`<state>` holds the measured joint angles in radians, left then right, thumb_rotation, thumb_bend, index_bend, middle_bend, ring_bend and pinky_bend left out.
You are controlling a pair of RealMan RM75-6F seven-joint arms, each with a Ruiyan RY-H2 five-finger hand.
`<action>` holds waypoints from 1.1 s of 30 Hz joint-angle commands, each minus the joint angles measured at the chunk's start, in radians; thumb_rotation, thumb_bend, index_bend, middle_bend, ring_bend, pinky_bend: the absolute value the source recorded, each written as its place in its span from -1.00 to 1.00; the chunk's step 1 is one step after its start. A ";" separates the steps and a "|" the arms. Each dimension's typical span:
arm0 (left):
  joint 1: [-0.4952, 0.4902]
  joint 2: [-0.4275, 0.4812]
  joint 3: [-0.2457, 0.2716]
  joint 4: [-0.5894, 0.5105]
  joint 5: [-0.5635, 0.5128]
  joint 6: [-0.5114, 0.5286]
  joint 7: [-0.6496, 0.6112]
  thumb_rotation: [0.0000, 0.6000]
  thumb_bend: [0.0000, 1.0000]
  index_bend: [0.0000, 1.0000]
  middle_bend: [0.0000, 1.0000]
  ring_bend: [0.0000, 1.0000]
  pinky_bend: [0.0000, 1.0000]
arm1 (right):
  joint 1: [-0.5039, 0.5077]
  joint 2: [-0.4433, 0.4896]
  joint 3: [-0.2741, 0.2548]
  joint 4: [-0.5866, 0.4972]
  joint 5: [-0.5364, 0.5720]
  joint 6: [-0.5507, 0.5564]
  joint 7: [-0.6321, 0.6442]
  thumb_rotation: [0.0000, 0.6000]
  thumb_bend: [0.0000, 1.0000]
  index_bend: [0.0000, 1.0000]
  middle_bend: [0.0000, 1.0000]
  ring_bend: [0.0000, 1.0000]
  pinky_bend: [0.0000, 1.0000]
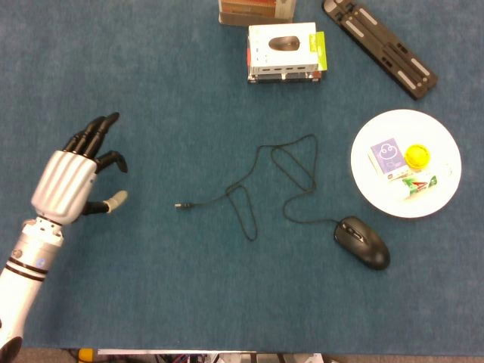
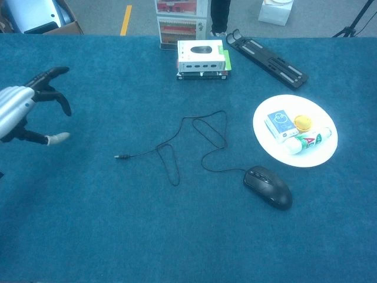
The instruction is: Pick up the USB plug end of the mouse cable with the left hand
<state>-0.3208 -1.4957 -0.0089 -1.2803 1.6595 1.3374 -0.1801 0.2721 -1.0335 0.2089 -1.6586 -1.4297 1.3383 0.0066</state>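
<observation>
A black mouse (image 1: 363, 242) (image 2: 268, 187) lies on the blue table at the right. Its thin black cable (image 1: 283, 170) (image 2: 200, 132) loops leftward across the middle and ends in a small USB plug (image 1: 181, 205) (image 2: 122, 157) lying flat. My left hand (image 1: 76, 178) (image 2: 23, 109) hovers at the left, silver-backed with dark fingers spread apart and nothing in it. It is well to the left of the plug, not touching it. My right hand shows in neither view.
A white plate (image 1: 446, 197) (image 2: 318, 156) with small packets and a yellow item sits beyond the mouse, slightly to the right. A boxed mouse package (image 1: 284, 51) (image 2: 202, 58) and a long black stand (image 1: 380, 47) (image 2: 268, 58) lie at the far side.
</observation>
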 commanded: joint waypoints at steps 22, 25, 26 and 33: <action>-0.059 -0.078 0.065 0.026 0.002 -0.110 0.050 1.00 -0.55 -0.06 -1.00 -1.00 -0.86 | 0.014 0.027 0.008 -0.016 0.039 0.006 -0.025 1.00 -0.93 -0.27 -0.64 -0.67 -0.39; -0.078 -0.069 0.069 0.012 -0.017 -0.157 0.018 1.00 -0.44 -0.06 -1.00 -1.00 -0.86 | 0.016 0.027 0.008 -0.014 0.038 0.007 -0.022 1.00 -0.93 -0.27 -0.64 -0.67 -0.40; -0.085 -0.065 0.069 0.005 -0.023 -0.173 0.009 1.00 -0.41 -0.06 -1.00 -1.00 -0.86 | 0.017 0.027 0.008 -0.013 0.037 0.007 -0.021 1.00 -0.93 -0.27 -0.64 -0.67 -0.40; -0.135 -0.027 0.069 -0.064 -0.067 -0.286 -0.019 1.00 -0.36 -0.06 -1.00 -1.00 -0.86 | 0.018 0.025 0.002 -0.005 0.030 0.010 -0.009 1.00 -0.93 -0.27 -0.64 -0.67 -0.39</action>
<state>-0.4408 -1.5346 0.0596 -1.3263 1.6053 1.0726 -0.1905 0.2901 -1.0081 0.2116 -1.6637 -1.3995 1.3478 -0.0028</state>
